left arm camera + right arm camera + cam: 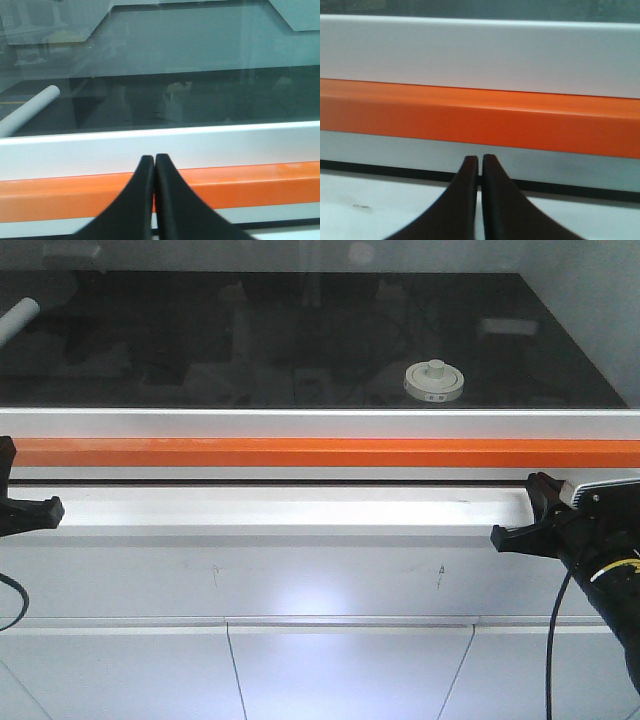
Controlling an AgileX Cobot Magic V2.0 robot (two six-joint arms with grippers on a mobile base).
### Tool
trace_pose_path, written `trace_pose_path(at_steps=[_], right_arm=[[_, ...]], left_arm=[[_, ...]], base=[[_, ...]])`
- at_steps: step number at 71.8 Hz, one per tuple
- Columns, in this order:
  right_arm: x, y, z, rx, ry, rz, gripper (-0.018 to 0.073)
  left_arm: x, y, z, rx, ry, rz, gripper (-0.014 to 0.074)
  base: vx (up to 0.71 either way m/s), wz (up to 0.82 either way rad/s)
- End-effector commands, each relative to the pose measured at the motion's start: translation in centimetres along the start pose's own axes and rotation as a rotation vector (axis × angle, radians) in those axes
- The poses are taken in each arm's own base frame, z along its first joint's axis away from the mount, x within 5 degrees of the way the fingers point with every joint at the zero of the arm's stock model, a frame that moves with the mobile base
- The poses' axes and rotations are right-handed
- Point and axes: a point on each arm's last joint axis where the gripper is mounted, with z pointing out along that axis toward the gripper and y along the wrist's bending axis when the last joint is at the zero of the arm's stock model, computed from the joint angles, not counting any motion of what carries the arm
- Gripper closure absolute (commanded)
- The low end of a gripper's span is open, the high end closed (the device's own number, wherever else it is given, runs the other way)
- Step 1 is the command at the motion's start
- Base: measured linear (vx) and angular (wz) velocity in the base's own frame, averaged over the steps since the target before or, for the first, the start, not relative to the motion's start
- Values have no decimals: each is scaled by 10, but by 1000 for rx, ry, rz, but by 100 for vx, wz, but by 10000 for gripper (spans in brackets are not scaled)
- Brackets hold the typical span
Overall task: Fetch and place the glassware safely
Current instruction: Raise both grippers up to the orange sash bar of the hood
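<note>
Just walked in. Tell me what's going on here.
Nothing is being handled yet. The jar, lid on, sits on the dark surface beyond the orange bar, toward the right. The left gripper and right gripper are both shut and empty, low in front of that bar, short of the jar. A white tube lies far left.

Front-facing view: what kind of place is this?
Probably a lab fume hood: a white sill with an orange strip, and a black worktop behind it holding a lidded jar and a white tube.
</note>
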Motion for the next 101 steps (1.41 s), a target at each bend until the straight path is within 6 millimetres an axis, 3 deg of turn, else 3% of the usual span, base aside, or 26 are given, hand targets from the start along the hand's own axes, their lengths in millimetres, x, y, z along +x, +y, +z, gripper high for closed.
trace_pose_path(at_steps=[1, 24, 64, 86, 101], right_arm=[[-17, -1, 7, 2, -114, -16, 563], [-7, -3, 20, 1, -82, -13, 563], [-21, -8, 35, 30, -149, -7, 563], [-21, -8, 35, 30, -150, -7, 563], [-21, -8, 35, 30, -153, -8, 563]], left_arm=[[-16, 0, 1, -5, -116, -15, 603], [-16, 0, 1, -5, -116, -15, 603], [-13, 0, 1, -4, -81, -15, 603], [16, -6, 17, 51, 19, 31, 603], [31, -7, 27, 54, -3, 27, 603]], base=[[0, 0], [0, 0], [0, 0], [0, 0], [0, 0]])
